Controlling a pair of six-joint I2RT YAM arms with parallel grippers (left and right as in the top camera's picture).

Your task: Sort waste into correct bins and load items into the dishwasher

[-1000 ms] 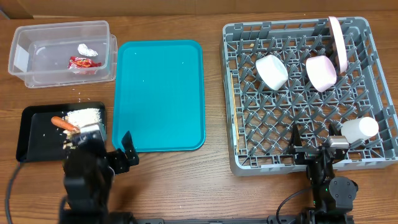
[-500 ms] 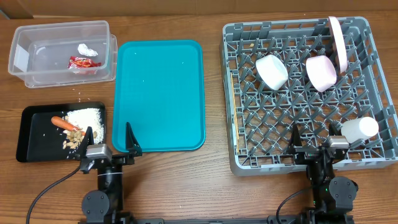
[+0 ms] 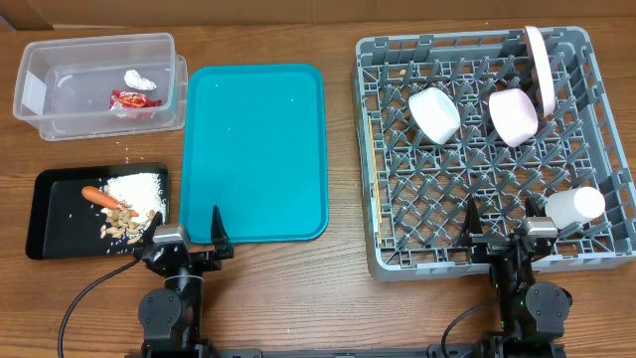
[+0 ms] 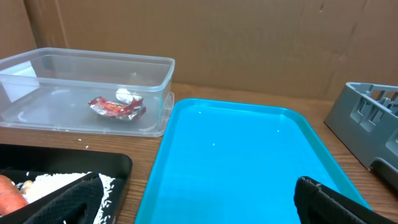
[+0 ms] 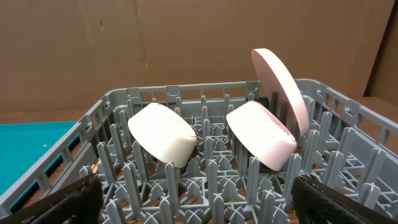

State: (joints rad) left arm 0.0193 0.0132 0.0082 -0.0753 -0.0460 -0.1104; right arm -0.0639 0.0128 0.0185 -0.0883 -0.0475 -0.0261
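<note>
The clear tub [image 3: 40,60] at the back left holds the red snack wrapper [image 3: 134,99] and the crumpled white wrapper [image 3: 137,79]; both show in the left wrist view [image 4: 115,107]. The black tray [image 3: 48,224] holds the carrot [image 3: 101,197], rice [image 3: 134,186] and peanuts [image 3: 127,221]. The grey dish rack [image 3: 378,149] holds one white bowl, one pink bowl, the upright plate [image 3: 541,70] and the cup [image 3: 574,207]. Chopsticks are visible along the rack's left side. My left gripper [image 3: 187,237] is open and empty at the teal tray's front edge. My right gripper [image 3: 503,234] is open and empty at the rack's front wall.
The teal serving tray [image 3: 258,149] lies between the bins and the rack, with nothing on it. Bare wooden table runs along the front edge. Cardboard walls stand behind the table.
My left arm has drawn back from the black tray and lowered to the table's front edge, shifting slightly right. The right arm has not moved.
</note>
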